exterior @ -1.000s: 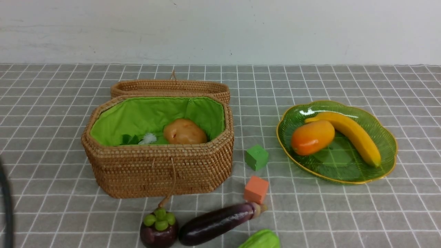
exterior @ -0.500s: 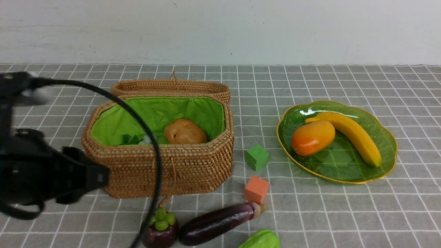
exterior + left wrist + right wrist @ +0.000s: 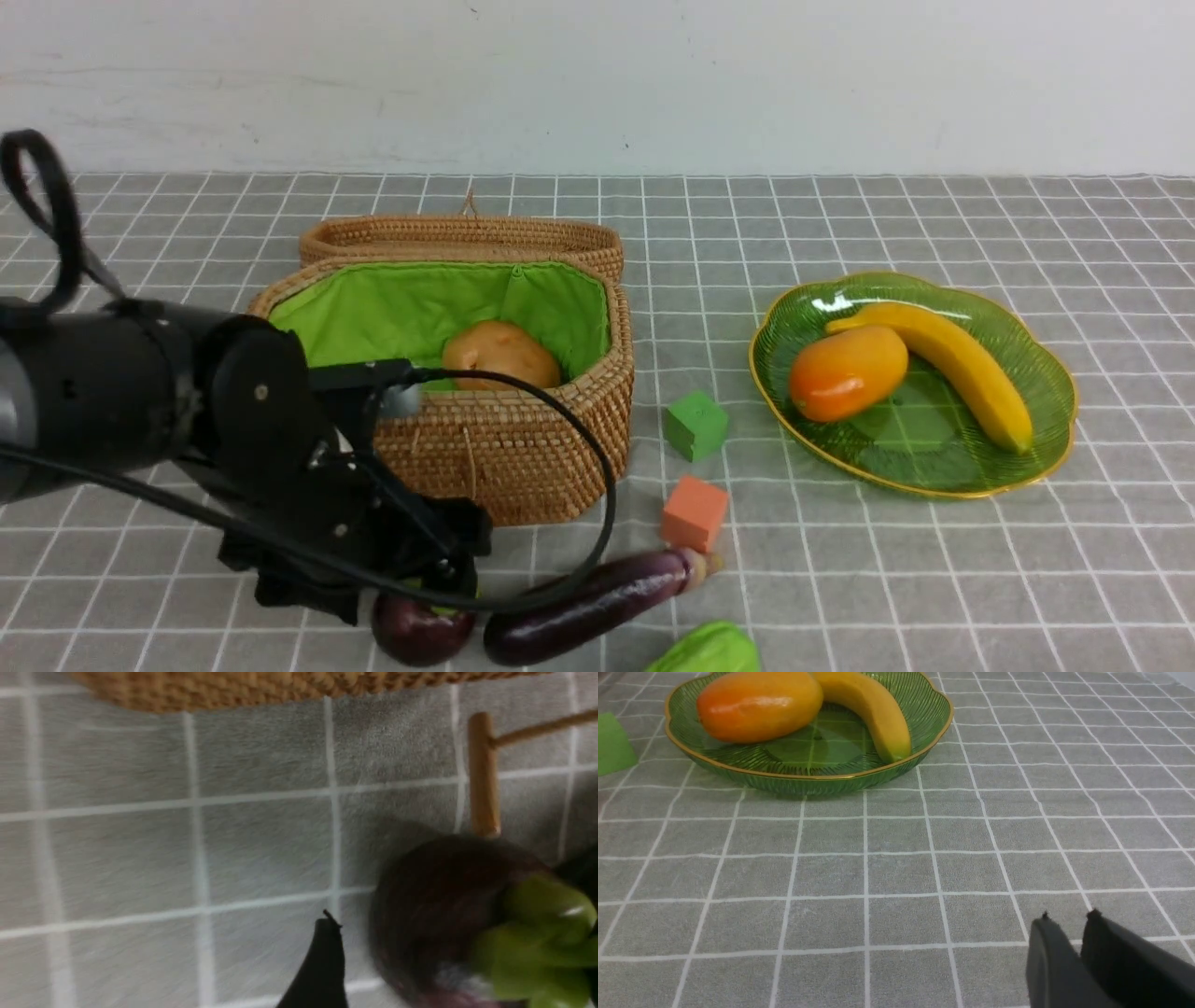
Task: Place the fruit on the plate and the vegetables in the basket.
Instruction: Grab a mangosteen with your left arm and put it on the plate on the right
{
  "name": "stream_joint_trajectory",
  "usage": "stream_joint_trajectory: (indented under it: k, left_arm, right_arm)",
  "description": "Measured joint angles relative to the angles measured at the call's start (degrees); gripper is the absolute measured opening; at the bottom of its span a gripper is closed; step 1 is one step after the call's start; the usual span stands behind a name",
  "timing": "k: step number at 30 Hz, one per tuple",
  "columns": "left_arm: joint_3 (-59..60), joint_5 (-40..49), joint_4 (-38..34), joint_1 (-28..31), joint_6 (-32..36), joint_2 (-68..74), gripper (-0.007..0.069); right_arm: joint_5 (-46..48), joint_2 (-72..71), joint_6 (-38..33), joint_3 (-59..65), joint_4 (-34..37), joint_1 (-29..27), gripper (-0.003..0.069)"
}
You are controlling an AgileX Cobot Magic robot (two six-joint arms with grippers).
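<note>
The dark purple mangosteen [image 3: 417, 630] lies on the cloth in front of the basket [image 3: 523, 448], its green cap [image 3: 537, 933] showing in the left wrist view. My left gripper [image 3: 460, 933] is low over it and open; one fingertip [image 3: 327, 952] stands just beside the fruit, not touching. The mango [image 3: 845, 371] and banana [image 3: 962, 364] lie on the green plate [image 3: 761, 373]. The potato [image 3: 499, 355] sits in the basket. The eggplant [image 3: 588, 607] and the light green ridged vegetable [image 3: 707, 651] lie near the front edge. My right gripper [image 3: 1069, 919] hangs partly open and empty above bare cloth, short of the plate [image 3: 812, 781].
A green cube [image 3: 695, 426] and an orange cube [image 3: 695, 513] sit between basket and plate. The basket's wooden toggle [image 3: 483, 774] on its cord lies right beside the mangosteen. The left arm and its cable [image 3: 597, 485] cover the basket's left front.
My left arm has swung in from the left edge and come down over the mangosteen, now covering its cap and the basket's left side. Nothing on the table has moved.
</note>
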Motion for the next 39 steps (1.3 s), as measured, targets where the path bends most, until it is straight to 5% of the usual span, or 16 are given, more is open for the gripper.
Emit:
stream_joint_trajectory:
  k: [11, 22, 30, 39]
  left_arm:
    - [-1.1, 1.1, -0.8, -0.1, 3.6, 1.3, 0.0584]
    - [-7.6, 16.1, -6.2, -0.1, 7.5, -8.8, 0.0576]
    - [-29.0, 18.4, -23.1, -0.9, 21.2, -2.1, 0.0573]
    - [-63.6, 18.7, -19.1, -12.9, 24.0, 25.0, 0.0571]
  right_arm:
    - [0.0, 0.0, 0.0, 0.0, 0.0, 0.0, 0.0131]
    - [0.0, 0.0, 0.0, 0.0, 0.0, 0.0, 0.0144]
    - [0.0, 0.0, 0.0, 0.0, 0.0, 0.0, 0.0157]
    - [0.0, 0.0, 0.0, 0.0, 0.0, 0.0, 0.0166]
